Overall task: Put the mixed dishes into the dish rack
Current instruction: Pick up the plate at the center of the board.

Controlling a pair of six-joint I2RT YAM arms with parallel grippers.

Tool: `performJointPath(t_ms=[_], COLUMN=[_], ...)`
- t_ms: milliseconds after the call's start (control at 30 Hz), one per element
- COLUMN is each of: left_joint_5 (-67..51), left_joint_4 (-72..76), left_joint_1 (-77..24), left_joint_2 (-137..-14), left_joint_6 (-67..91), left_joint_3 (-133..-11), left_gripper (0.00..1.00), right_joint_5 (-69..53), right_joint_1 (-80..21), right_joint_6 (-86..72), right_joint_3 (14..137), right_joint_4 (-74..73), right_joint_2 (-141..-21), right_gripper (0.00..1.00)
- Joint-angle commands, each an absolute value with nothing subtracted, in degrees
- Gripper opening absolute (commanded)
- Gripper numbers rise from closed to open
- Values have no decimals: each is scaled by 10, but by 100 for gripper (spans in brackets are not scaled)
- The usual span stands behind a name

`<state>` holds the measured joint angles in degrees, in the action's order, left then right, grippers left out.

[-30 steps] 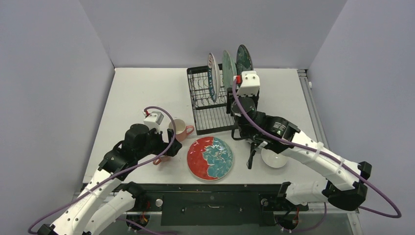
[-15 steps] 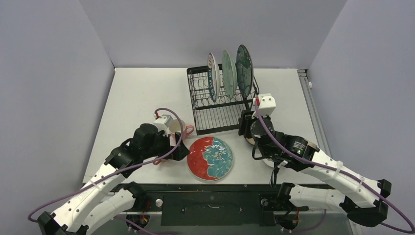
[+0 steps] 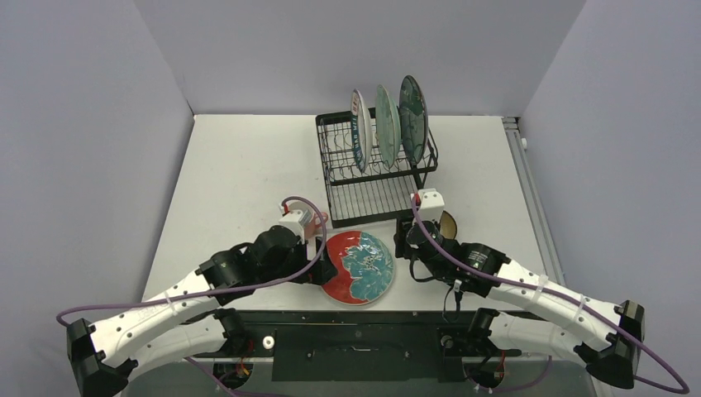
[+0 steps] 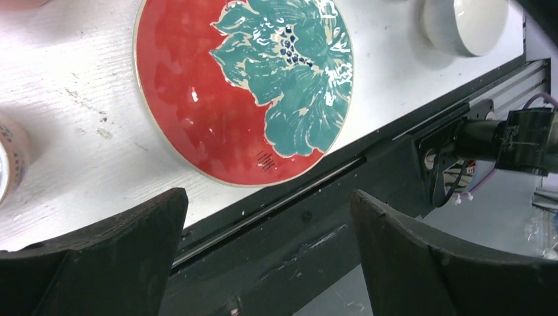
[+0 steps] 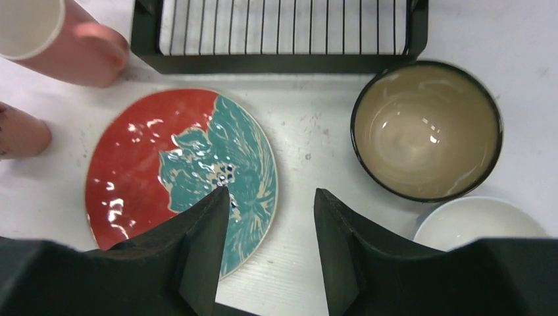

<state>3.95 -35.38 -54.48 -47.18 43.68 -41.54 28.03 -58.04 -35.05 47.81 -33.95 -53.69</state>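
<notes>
plates (image 3: 357, 266) (image 3: 361, 130) (image 3: 386, 116) (image 3: 412, 107) x4, mugs (image 5: 66, 43) (image 5: 20, 131) x2, bowls (image 5: 426, 128) (image 5: 480, 224) x2

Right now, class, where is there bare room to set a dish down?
Bare tabletop lies left of the dish rack and in a narrower strip on its right. The rack's flat grid tray is empty. Crowded: the near edge, with red plate, brown bowl, white bowl, pink mug.

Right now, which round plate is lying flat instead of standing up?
The red-orange plate with the teal flower: it lies flat on the white table, while the other three plates stand upright in the black wire rack.
</notes>
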Motion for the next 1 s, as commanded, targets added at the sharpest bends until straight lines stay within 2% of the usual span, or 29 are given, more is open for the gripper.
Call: performJointPath(t_ms=[0, 433, 700, 967], left_joint_5=[93, 119, 108, 103], left_joint_4=[-303, -236, -178, -143], left_joint_1=[-559, -560, -559, -550], left_joint_2=[-474, -507, -563, -604], left_joint_6=[497, 573, 598, 599], left_joint_3=[-394, -298, -264, -244], left_gripper=[90, 73, 59, 51], right_joint_5=[210, 133, 104, 91], right_joint_1=[-549, -504, -491, -487], right_joint_6=[-398, -450, -463, -468], right_joint_3=[419, 330, 312, 298], right_joint_4=[-269, -177, -137, -118], right_joint_2=[-521, -540, -561, -579], right_gripper=[47, 48, 48, 48])
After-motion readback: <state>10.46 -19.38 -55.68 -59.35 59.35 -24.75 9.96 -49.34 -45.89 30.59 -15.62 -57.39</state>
